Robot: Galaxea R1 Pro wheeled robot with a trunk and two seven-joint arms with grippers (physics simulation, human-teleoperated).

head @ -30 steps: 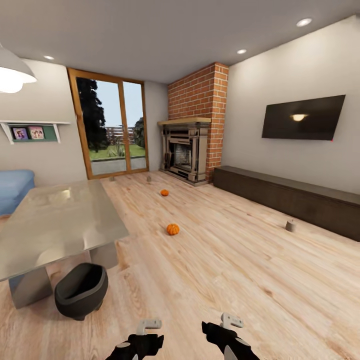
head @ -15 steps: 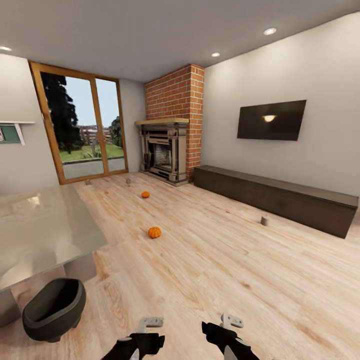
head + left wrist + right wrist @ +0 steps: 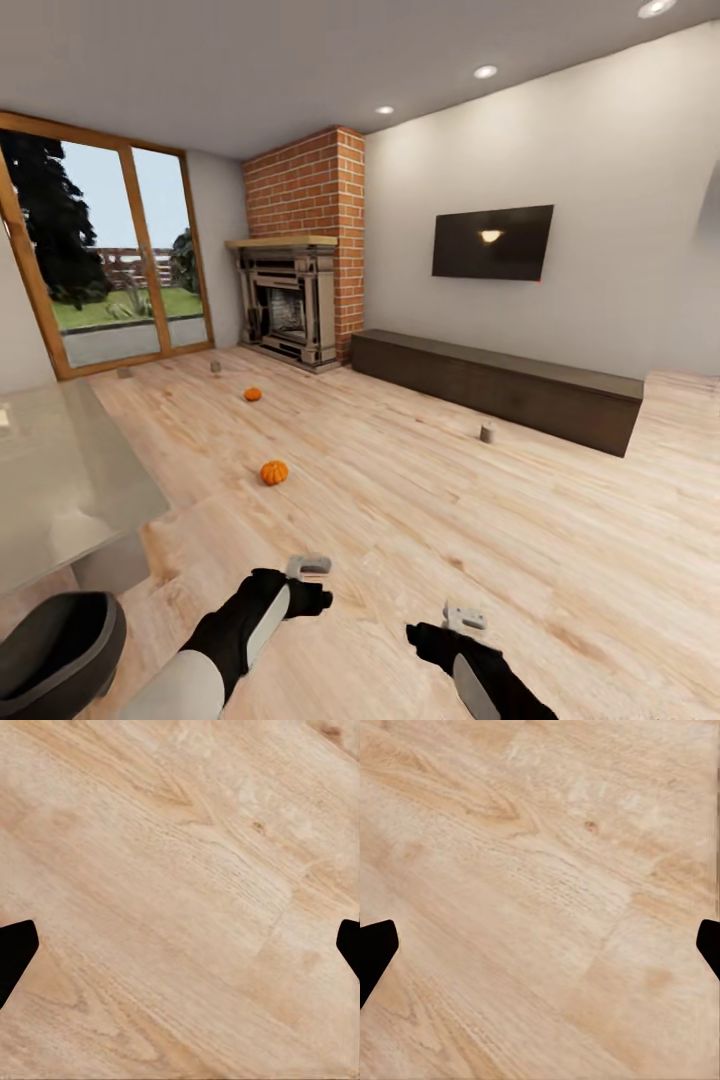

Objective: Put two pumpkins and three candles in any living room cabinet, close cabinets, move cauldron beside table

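Note:
Two orange pumpkins lie on the wood floor, the nearer pumpkin [image 3: 274, 472] ahead of me to the left and the farther pumpkin [image 3: 253, 394] toward the fireplace. One grey candle [image 3: 487, 433] stands in front of the long dark cabinet [image 3: 500, 385], whose fronts are shut. Two more candles [image 3: 215, 367] [image 3: 124, 373] sit near the glass door. The black cauldron [image 3: 55, 650] rests beside the glass-topped table [image 3: 60, 480]. My left gripper [image 3: 305, 585] [image 3: 180, 952] and right gripper [image 3: 455, 625] [image 3: 540, 952] are open over bare floor, holding nothing.
A brick fireplace [image 3: 295, 300] fills the far corner, with a TV [image 3: 492, 242] on the wall above the cabinet. The sliding glass door [image 3: 100, 260] is at the far left. Open wood floor stretches between me and the cabinet.
The camera has turned right, so the whole scene has slid left. My left arm has lifted and reached forward into the head view. The pumpkins, candles and cauldron have not moved.

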